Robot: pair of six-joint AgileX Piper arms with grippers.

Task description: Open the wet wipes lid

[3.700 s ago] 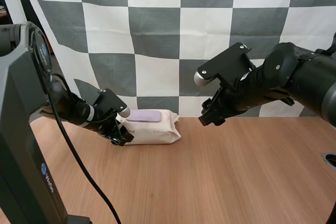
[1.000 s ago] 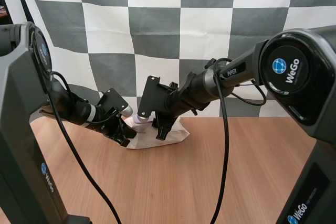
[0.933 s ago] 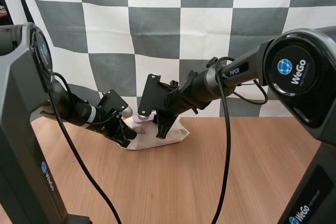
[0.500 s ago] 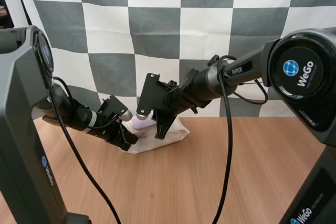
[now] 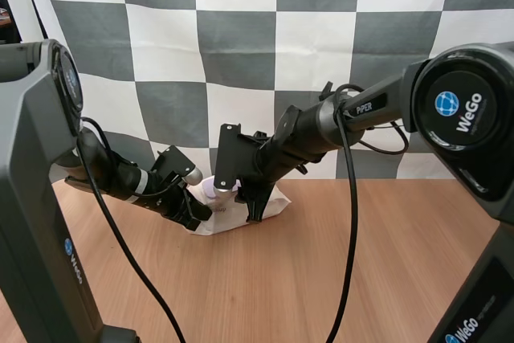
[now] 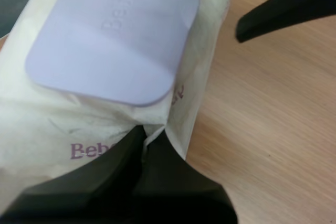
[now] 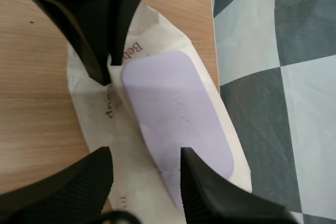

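High view, with 12 o'clock taken as away from the arm bases. The wet wipes pack (image 5: 271, 198) lies on the table (image 5: 337, 279) toward 10 o'clock. The left gripper (image 5: 197, 213) meets the pack's 9 o'clock end. The right gripper (image 5: 250, 206) comes in from 3 o'clock and hangs over the pack's middle.

Left wrist view. The left gripper's fingers are closed almost together, with a fold of the pack's end seam (image 6: 153, 136) nipped between the tips.

Right wrist view. The right gripper's fingers stand well apart and hold nothing. They are poised above one end of the lilac lid (image 7: 178, 114), which lies flat and closed on the pack's upper face.

Handling (judged). The pack is a soft, rumpled film pouch. It is probably light, so it would dent under pressure and skid on the wood if it were not pinned. The pinch on the seam serves as the anchor. The lid looks like a stiffer, smooth plastic flap. A fingertip should go under its free edge rather than onto its flat face, where it would slip. These views do not show which edge is hinged. Pulling hard may lift the whole pack instead of the lid.

Surface. The table is smooth, pale wood grain that is flat and offers little grip.
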